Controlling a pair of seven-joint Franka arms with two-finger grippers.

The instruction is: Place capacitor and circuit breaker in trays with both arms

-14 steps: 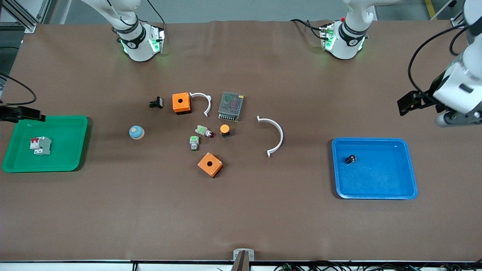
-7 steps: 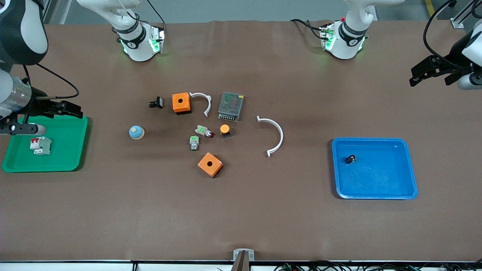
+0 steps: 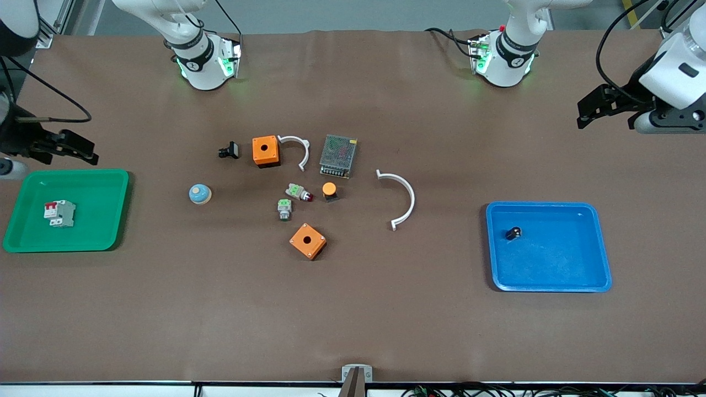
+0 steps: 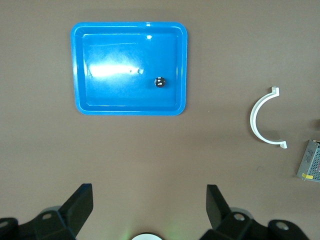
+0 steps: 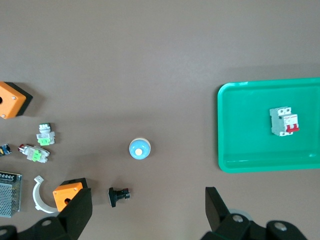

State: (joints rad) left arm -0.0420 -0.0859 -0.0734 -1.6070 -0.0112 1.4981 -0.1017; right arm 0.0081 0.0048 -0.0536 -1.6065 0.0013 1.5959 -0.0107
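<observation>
A brown table (image 3: 353, 309) carries 2 trays: the capacitor (image 3: 513, 233) lies in the blue tray (image 3: 551, 284) and the circuit breaker (image 3: 59, 213) in the green tray (image 3: 105, 182). The left gripper (image 3: 593, 107) and right gripper (image 3: 77, 149) hang over bare tabletop beside their trays, fingers spread, holding nothing.

Power supply (image 4: 311, 168) cut by frame edge; capacitor (image 3: 513, 233) too small for detail.

Two trays (image 3: 122, 209) (green, blue), two orange boxes (image 3: 265, 151), two white clips (image 3: 401, 197).
</observation>
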